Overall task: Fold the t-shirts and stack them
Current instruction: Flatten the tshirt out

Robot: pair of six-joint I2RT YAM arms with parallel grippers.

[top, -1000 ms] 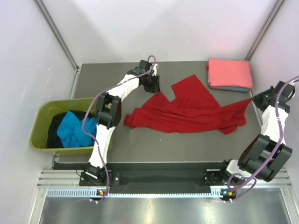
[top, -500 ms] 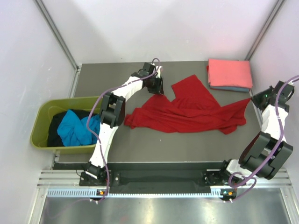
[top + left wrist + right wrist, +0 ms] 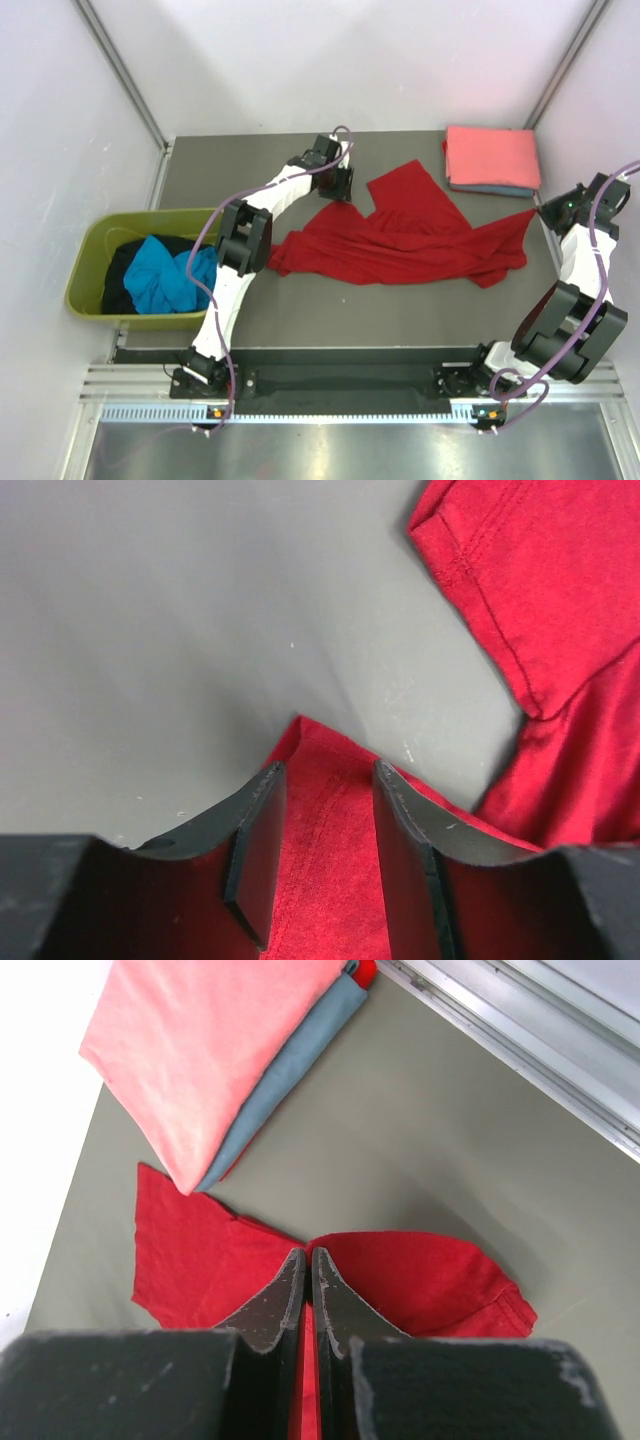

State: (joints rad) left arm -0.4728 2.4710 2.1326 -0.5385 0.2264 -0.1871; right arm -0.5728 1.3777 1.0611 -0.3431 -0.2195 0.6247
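Observation:
A bright red t-shirt (image 3: 420, 240) lies crumpled and spread across the middle of the table. My left gripper (image 3: 341, 190) is at its far left corner with the jaws open. In the left wrist view (image 3: 327, 770) the red cloth (image 3: 560, 600) lies between and under the fingers. My right gripper (image 3: 545, 211) is shut on the shirt's right corner, and the right wrist view (image 3: 307, 1255) shows red cloth (image 3: 200, 1250) pinched in it. A folded salmon-pink shirt (image 3: 492, 157) lies on a folded blue shirt (image 3: 500, 189) at the back right; both also show in the right wrist view (image 3: 200, 1050) (image 3: 290, 1070).
An olive-green tub (image 3: 90, 240) stands off the table's left edge and holds a turquoise shirt (image 3: 160, 280) and a black shirt (image 3: 118, 280). White walls close in the table at the back and sides. A metal rail (image 3: 520, 1040) runs along the right edge.
My left gripper has moved a little to the right and down at the shirt's far left corner. The right arm has not moved.

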